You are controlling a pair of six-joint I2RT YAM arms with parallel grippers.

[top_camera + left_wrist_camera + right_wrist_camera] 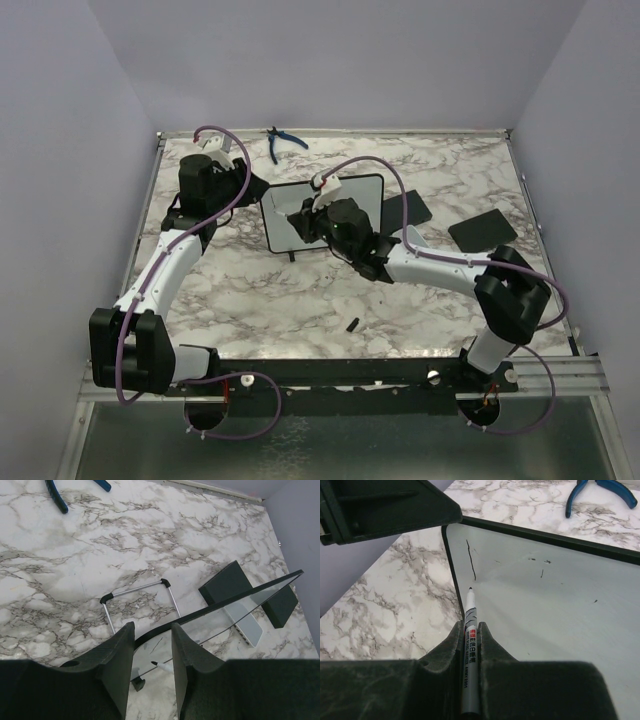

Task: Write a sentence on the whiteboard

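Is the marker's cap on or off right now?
Off: the marker in the right claw shows a bare black tip at the whiteboard.

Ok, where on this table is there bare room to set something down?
The widest bare patch of the table runs from the whiteboard to the near edge, holding only a small black piece. The back right corner behind the black pads is free too. Around the whiteboard it is crowded: the marker, the left fingers and the right fingers.

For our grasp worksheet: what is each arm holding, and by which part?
Right fingers clamp the marker by its barrel, tip free. Left fingers straddle the whiteboard edge; whether they grip it cannot be told.
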